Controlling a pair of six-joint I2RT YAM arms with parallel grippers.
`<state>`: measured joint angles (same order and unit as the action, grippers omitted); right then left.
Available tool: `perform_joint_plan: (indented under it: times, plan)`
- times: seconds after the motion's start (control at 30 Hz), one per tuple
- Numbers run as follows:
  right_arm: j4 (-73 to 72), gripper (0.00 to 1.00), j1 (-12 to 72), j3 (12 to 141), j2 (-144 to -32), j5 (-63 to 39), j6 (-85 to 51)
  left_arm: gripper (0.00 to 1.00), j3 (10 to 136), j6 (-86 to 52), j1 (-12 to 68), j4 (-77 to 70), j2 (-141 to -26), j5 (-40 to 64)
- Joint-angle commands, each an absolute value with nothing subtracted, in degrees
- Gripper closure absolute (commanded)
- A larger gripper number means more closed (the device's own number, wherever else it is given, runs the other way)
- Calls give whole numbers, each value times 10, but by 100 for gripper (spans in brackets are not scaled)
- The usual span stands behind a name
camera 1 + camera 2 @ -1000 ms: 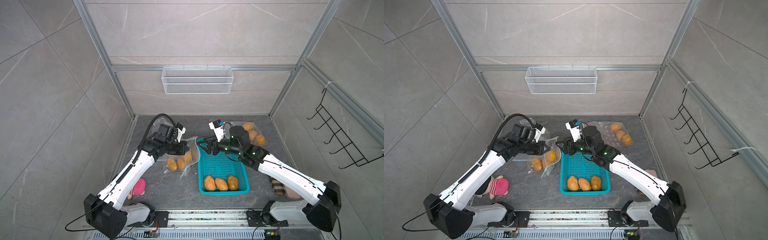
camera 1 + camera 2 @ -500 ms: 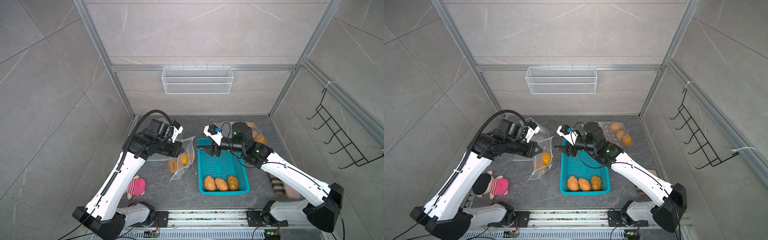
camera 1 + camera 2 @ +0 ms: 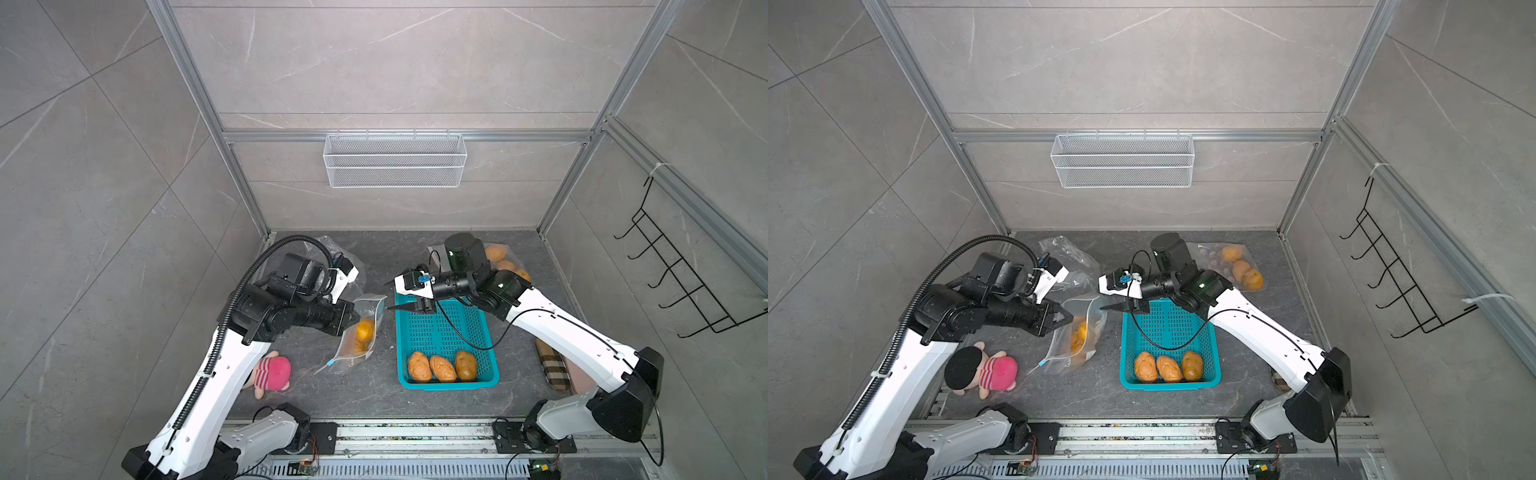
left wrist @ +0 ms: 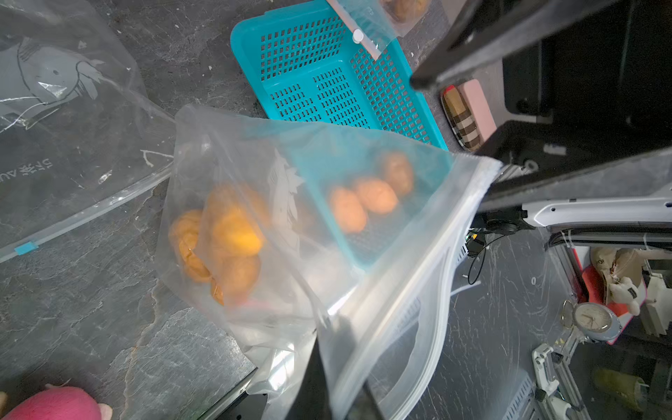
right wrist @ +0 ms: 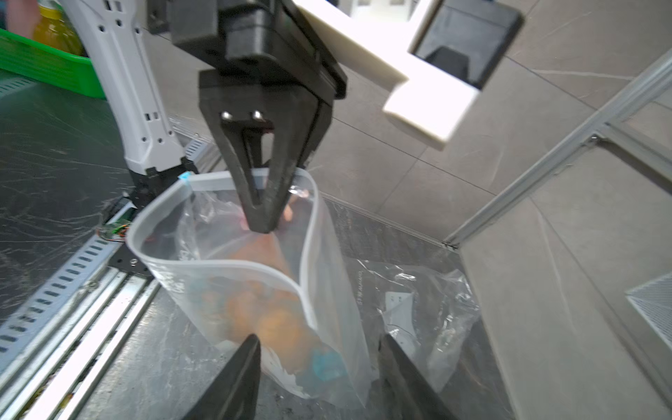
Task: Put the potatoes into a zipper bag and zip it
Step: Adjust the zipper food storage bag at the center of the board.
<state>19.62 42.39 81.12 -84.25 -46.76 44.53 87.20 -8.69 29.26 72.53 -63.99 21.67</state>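
Left gripper (image 5: pixel 262 222), pinching the zipper bag (image 3: pixel 1092 318) rim, is hoisting it; right gripper (image 5: pixel 320 345) hovering spread, empty; three potatoes (image 3: pixel 1169 368) waiting.

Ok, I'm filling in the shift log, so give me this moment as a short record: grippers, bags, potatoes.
left gripper: shut on the zipper bag rim
right gripper: open, empty, facing the bag's mouth
zipper bag: mouth open, potatoes inside
blue basket: three loose potatoes
rear bag: three more potatoes, beside the right arm
plush toy: on the table, untouched
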Motion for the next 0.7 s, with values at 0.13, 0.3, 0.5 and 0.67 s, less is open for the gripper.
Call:
perform_joint_plan:
  times: [0.13, 0.3, 0.5, 0.67]
  plan:
    - [218, 63, 433, 848, -877, -541, 449, 100, 876, -71, 294, 732, -648, 237]
    - [232, 84, 437, 848, -883, -545, 463, 100, 872, -70, 294, 729, -650, 236]
    - [230, 100, 437, 842, -878, -554, 469, 100, 867, -69, 294, 725, -651, 224]
    - [213, 100, 435, 840, -878, -524, 440, 97, 869, -73, 294, 722, -650, 203]
